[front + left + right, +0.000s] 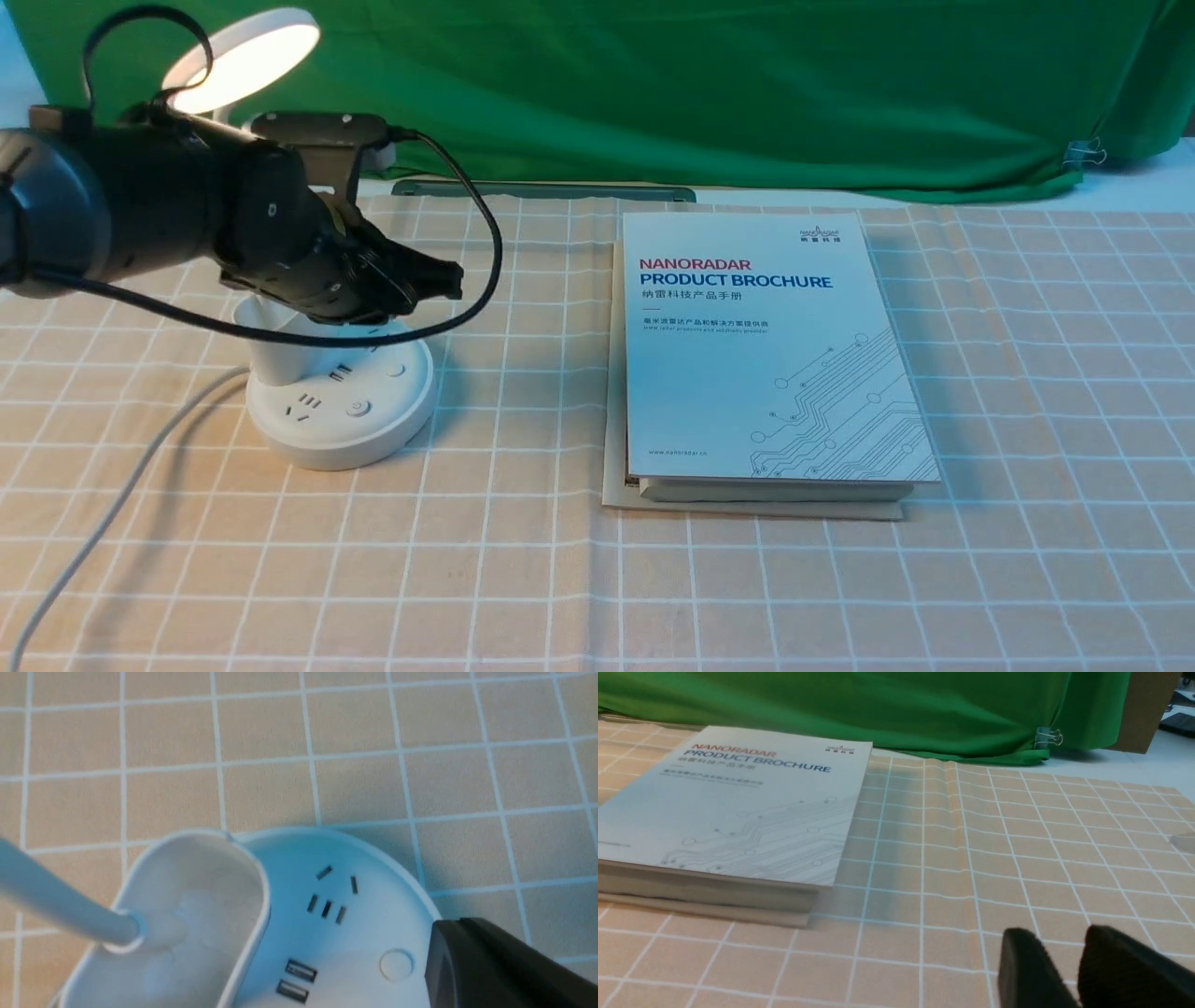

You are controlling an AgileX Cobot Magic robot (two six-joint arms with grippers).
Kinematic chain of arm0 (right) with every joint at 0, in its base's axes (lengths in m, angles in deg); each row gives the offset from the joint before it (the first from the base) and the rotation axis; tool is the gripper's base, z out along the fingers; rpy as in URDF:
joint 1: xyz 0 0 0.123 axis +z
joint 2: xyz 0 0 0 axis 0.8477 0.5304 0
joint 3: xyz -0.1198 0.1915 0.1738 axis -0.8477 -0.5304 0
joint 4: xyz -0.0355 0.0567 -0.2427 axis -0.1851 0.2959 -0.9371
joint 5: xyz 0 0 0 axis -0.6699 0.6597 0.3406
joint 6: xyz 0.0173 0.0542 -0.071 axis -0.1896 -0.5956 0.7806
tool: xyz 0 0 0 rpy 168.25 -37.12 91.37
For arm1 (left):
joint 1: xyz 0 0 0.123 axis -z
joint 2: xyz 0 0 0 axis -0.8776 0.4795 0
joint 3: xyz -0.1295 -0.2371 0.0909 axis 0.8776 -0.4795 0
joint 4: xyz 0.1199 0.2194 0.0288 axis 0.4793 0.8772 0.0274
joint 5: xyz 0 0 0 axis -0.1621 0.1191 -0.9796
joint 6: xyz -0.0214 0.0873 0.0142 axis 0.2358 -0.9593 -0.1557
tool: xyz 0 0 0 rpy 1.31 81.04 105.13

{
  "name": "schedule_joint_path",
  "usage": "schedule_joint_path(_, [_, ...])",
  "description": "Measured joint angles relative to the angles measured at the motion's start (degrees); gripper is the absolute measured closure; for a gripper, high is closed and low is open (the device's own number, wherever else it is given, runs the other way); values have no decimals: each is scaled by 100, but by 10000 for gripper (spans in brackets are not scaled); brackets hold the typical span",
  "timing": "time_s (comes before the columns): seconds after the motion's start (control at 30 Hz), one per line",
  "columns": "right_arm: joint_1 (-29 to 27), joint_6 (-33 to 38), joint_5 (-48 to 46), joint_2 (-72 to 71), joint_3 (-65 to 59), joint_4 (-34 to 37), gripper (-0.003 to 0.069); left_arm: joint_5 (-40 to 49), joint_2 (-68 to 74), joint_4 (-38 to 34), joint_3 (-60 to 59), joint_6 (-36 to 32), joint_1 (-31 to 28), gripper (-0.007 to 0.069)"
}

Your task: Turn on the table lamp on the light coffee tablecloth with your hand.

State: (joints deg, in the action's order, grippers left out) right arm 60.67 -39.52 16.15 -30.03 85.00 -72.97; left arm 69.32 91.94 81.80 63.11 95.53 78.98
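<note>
- The left gripper (448,280) has its fingers pressed together; in the left wrist view their dark tips overlap the rim of the lamp's base (341,411), and whether they touch it I cannot tell.
- The right gripper (1057,947) shows only in its own wrist view, blurred and cut off, its fingers parted by a gap.
- The table lamp (411,415) stands on the robot's left side of the light coffee tablecloth (747,588), its disc head (257,61) glowing.
- The cup holder (280,359), a white open container on the base, shows its pale inner walls and floor in the left wrist view; the foot of the lamp's neck (60,896) is at its edge.
- The left arm (159,196) and its looping black cable (495,252) hide most of the neck and parts of the holder and base from the front.
- The white cord (121,495) runs from beside the base out of the front view.
- Well apart from the lamp lies a brochure (766,373) on a stack; what lies under it is mostly hidden.
- The green cloth (700,93) behind is cut off above.
</note>
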Motion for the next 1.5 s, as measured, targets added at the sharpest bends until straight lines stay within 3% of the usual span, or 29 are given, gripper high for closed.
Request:
schedule_joint_path(0.13, [0,0,0,0,0,0,419,602,-74,-1049,-58,-1026,213,624])
schedule_joint_path(0.27, [0,0,0,0,0,0,419,824,-679,-2623,-499,-2507,580,624])
schedule_joint_path(0.43, [0,0,0,0,0,0,419,608,-2381,-4154,-1295,-3953,892,624])
schedule_joint_path(0.53, [0,0,-7,0,0,0,419,198,-3468,-4540,-1749,-4266,904,624])
schedule_joint_path(0.73, [0,0,-7,0,0,0,419,-800,-5480,-4484,-2547,-4447,904,624])
schedule_joint_path(0.87, [0,0,-7,0,0,0,419,-1011,-6300,-4116,-2897,-4460,904,624])
schedule_joint_path(1.07, [0,0,-7,0,0,0,419,-432,-7342,-3329,-3439,-4467,904,624])
schedule_joint_path(1.3, [0,0,-1,0,0,0,419,157,-7552,-3153,-3489,-4467,904,624])
schedule_joint_path(1.5, [0,0,-1,0,0,0,419,-38,-7917,-2552,-3702,-4048,904,624])
